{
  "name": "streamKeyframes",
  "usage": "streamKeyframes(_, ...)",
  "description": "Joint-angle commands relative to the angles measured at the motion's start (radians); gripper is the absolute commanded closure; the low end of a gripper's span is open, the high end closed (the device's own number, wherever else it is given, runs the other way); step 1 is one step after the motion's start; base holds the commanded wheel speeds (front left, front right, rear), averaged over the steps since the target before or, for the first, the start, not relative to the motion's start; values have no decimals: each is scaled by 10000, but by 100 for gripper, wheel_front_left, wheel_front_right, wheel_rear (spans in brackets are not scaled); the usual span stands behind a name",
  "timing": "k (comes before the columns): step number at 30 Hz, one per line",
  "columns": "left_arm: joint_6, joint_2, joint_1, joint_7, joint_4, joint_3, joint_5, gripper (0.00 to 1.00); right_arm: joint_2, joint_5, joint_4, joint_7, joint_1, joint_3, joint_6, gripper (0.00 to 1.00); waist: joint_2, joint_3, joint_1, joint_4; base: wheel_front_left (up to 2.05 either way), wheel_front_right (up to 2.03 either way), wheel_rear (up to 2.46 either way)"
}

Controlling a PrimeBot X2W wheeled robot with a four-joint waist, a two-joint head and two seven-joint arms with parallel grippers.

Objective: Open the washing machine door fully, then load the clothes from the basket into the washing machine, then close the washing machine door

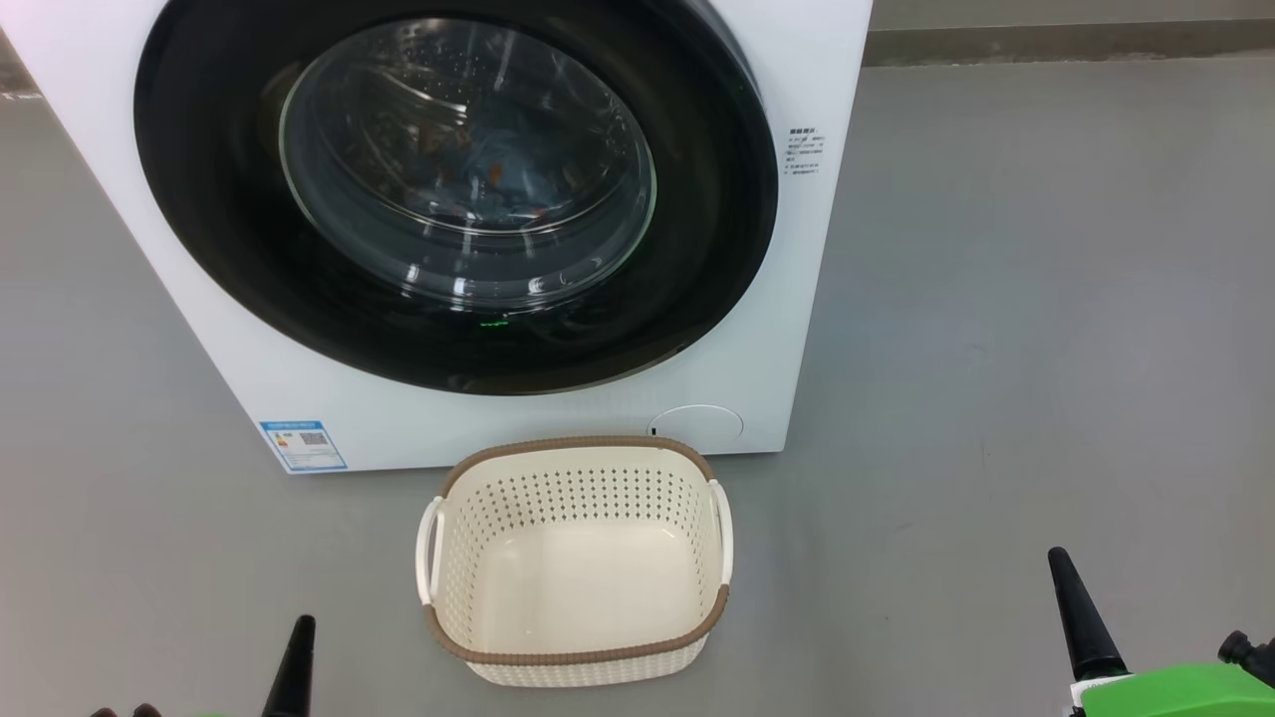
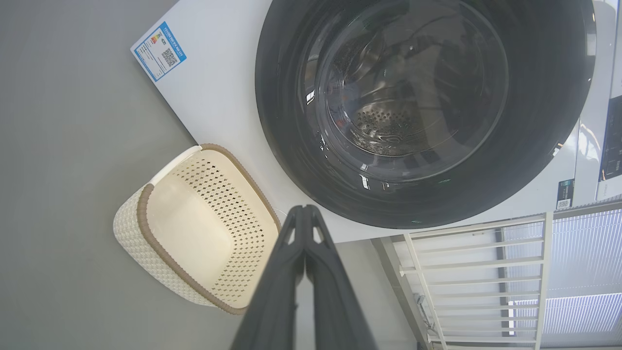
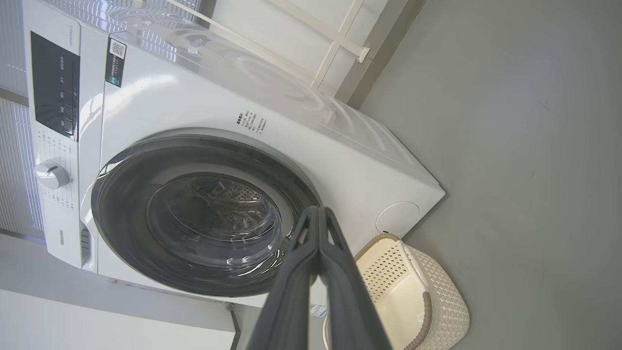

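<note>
Glossy black, stiff and probably slippery, the washing machine door (image 1: 219,229) sits shut on the washing machine (image 1: 817,299), soft light clothes (image 1: 488,169) behind its glass, so its rim edge seems the best hold; left claw (image 1: 304,622) and right claw (image 1: 1058,558) are both closed, empty.

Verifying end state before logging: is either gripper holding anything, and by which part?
Nothing held. Left gripper and right gripper both have fingers pressed together with nothing between them, clear of the empty basket.
</note>
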Motion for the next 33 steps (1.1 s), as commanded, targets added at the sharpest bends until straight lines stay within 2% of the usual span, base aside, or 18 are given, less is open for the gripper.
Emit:
streamKeyframes(1,-85,205,-496,100,-179,308,-265,100,-42,335,-189,87,-458,100,-37,100,-1,2,-1,-7,0,0,0)
streamKeyframes(33,-340,250,-1103,1042,-65,796,-3365,100,35,4010,163,1036,-1107,67,-55,100,-1,44,-1,-178,0,0,0)
